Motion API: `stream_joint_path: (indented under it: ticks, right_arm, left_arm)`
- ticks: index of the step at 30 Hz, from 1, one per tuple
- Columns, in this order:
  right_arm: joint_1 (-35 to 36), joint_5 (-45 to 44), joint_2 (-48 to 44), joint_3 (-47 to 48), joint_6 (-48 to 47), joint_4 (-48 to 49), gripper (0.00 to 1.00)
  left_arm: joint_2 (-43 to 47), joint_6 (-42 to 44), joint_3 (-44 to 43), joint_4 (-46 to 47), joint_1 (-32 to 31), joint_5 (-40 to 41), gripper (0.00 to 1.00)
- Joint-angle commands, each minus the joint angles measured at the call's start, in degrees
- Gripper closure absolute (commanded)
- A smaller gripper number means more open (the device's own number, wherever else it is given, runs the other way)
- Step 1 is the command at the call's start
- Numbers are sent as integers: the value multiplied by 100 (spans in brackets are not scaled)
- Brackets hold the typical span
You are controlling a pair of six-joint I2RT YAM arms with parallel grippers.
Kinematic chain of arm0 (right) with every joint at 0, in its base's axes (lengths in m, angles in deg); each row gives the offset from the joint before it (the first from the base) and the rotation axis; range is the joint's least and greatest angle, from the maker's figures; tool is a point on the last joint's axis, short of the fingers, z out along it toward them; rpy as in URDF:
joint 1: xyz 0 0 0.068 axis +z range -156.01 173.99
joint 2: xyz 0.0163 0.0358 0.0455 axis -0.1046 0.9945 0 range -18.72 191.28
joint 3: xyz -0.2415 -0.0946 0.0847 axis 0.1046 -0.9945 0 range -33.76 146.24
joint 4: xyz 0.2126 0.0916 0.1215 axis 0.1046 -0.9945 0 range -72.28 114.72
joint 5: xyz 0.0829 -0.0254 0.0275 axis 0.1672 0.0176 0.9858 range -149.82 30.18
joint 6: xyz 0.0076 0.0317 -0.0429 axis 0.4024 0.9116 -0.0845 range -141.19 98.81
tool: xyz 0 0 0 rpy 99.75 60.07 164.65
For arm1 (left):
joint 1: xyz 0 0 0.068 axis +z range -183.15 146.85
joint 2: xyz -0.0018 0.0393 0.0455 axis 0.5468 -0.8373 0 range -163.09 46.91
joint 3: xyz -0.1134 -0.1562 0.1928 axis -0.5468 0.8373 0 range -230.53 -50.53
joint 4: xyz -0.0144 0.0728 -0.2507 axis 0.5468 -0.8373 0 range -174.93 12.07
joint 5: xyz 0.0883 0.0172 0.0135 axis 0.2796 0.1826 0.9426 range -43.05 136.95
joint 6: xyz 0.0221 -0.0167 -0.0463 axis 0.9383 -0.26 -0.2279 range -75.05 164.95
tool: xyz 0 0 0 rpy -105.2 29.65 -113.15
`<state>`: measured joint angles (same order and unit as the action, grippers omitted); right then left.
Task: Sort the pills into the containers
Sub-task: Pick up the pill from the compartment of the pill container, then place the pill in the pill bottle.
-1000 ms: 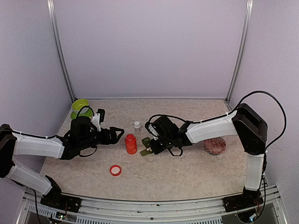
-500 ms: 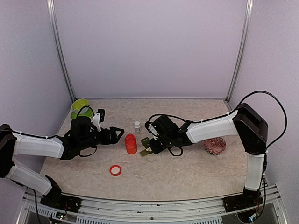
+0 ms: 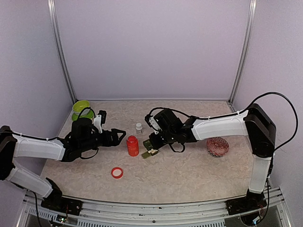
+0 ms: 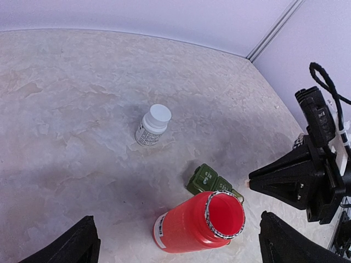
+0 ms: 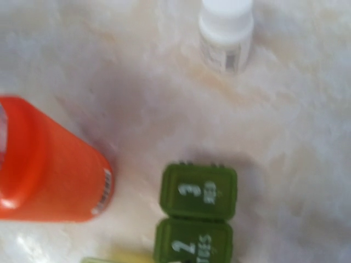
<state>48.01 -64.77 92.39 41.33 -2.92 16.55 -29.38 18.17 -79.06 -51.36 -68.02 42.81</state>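
- Left claw [image 3: 121, 136] hangs released, jaws spread wide, low over the mottled beige tabletop [image 3: 189, 175] and pointing right.
- I see the uncapped red plastic bottle [image 3: 132, 145] standing just ahead of it, between that claw and the boxes. Its round red cap [image 3: 117, 172] lies apart, nearer me.
- Slightly further right and back stands a small white-capped bottle [image 3: 138, 127], upright, clear of both claws.
- Next comes the row of three small dark green square boxes [image 3: 149, 148], the containers, just right of the red bottle. Its long axis runs near-to-far with a slight slant. In the right wrist view the lids marked 3 and 2 are down, and the third is cut off.
- Right claw [image 3: 153, 142] is clenched, its tips just above the far end of that row. I cannot tell whether it pinches anything.
- I judge the right arm much the nearer. The boxes lie directly under its tips, so its move is a short drop, whereas the left would have to go round the red bottle.
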Motion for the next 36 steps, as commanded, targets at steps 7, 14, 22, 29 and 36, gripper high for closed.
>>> stream_joint_path:
  ticks: [7,14,22,29,36]
  right_arm:
    - [339,82,-101,901,-245,-98,93]
    - [493,315,103,1276,-386,-45,92]
    - [531,474,429,1431,-360,13,92]
    - [538,576,588,1498,-323,56,91]
    - [539,553,717,1586,-344,-25,82]
  left_arm:
    - [-55,-45,52,168,25,-78,1]
    - [-53,-38,44,165,24,-85,1]
    - [-55,-50,55,177,20,-80,1]
    - [-71,-46,48,182,24,-91,1]
    - [-79,-38,48,178,22,-78,1]
